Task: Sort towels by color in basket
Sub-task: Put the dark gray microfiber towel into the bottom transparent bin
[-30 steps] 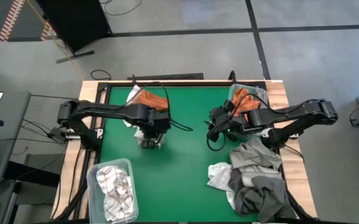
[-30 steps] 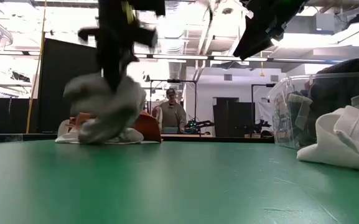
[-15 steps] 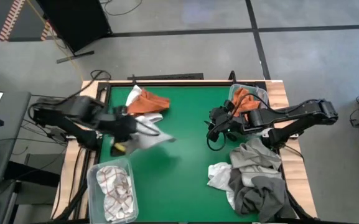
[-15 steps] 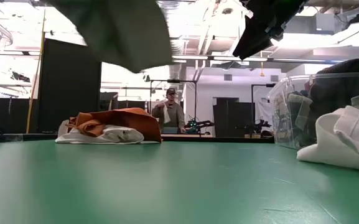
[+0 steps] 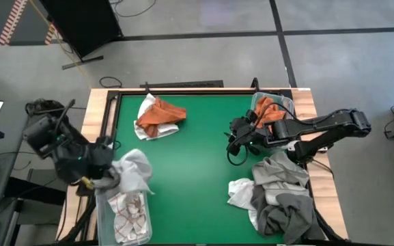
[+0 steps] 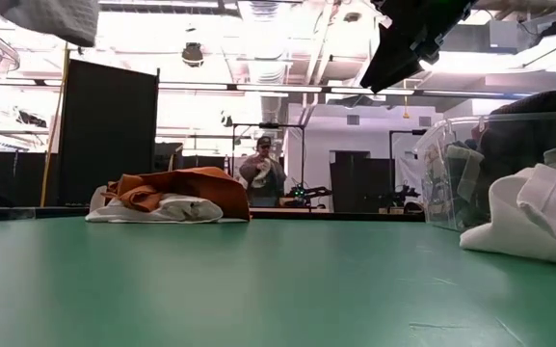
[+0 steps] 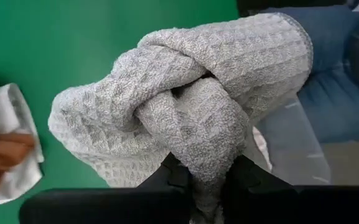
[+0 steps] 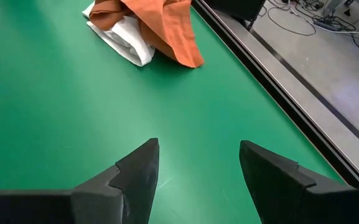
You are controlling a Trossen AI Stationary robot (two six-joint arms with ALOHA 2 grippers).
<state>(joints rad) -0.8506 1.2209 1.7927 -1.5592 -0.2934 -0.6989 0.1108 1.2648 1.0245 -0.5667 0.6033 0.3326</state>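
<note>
The left hand [image 5: 108, 179] grips a light grey towel [image 5: 134, 171] over the checked-towel bin [image 5: 101, 193], the right hand [image 8: 195, 163] waits wide, and a grey-white pile [image 5: 278, 195] seemingly remains unsorted.

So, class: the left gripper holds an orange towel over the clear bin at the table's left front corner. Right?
Not quite. The towel in the left gripper is light grey, not orange, as the left wrist view shows. It does hang over the clear bin there.

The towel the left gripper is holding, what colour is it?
Light grey towel, with a waffle-like weave, clamped in the left gripper. The left wrist view shows it best.
</note>
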